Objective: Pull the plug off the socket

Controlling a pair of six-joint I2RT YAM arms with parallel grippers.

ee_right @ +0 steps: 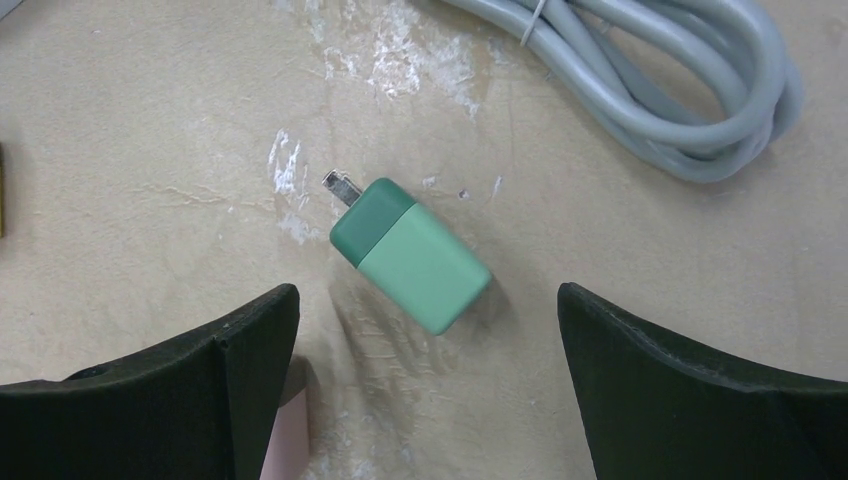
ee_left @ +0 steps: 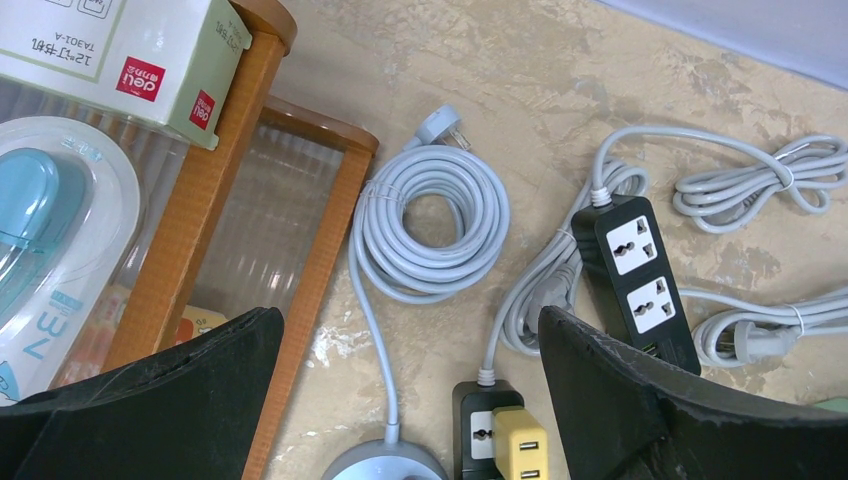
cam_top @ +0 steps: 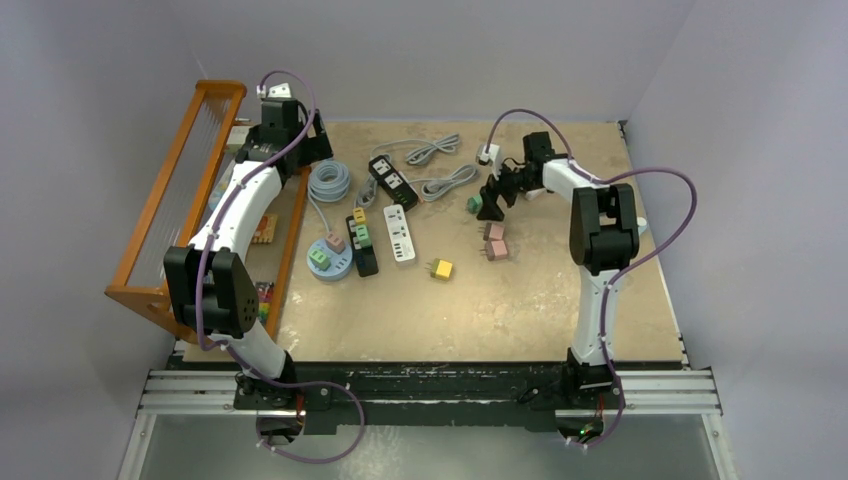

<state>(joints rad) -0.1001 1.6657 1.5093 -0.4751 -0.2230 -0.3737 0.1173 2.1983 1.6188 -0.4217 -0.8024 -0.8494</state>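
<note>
1. Right gripper [ee_right: 425,335]: jaws spread wide and holding nothing, poised low over the table [ee_right: 150,130], right of centre in the top view.
2. Green plug [ee_right: 410,255]: a two-tone adapter lying loose on its side on the table. It sits between and just ahead of the right gripper's fingers and touches neither. A metal prong shows at its darker end, and it is seated in no socket.
3. Grey cable bundle [ee_right: 680,110]: a tied loop lying beyond the green plug, apart from it.
4. Pink plugs [cam_top: 494,243]: two lying side by side on the table, near the right gripper on the side toward the arm bases.
5. Left gripper [ee_left: 408,330]: jaws wide and empty, hovering at the far left beside the wooden rack [ee_left: 210,190].
6. Coiled cable [ee_left: 430,220]: lies under the left gripper's view. Its lead runs to the round hub [cam_top: 330,262], which carries a pink and a green plug.
7. Loaded black strip [cam_top: 362,245]: the seated yellow plug [ee_left: 520,450] occupies its far end, with a green plug further along.
8. Empty black strip [ee_left: 640,280], white strip [cam_top: 398,233] and loose yellow plug [cam_top: 440,268]: lying mid-table between the two arms.
</note>
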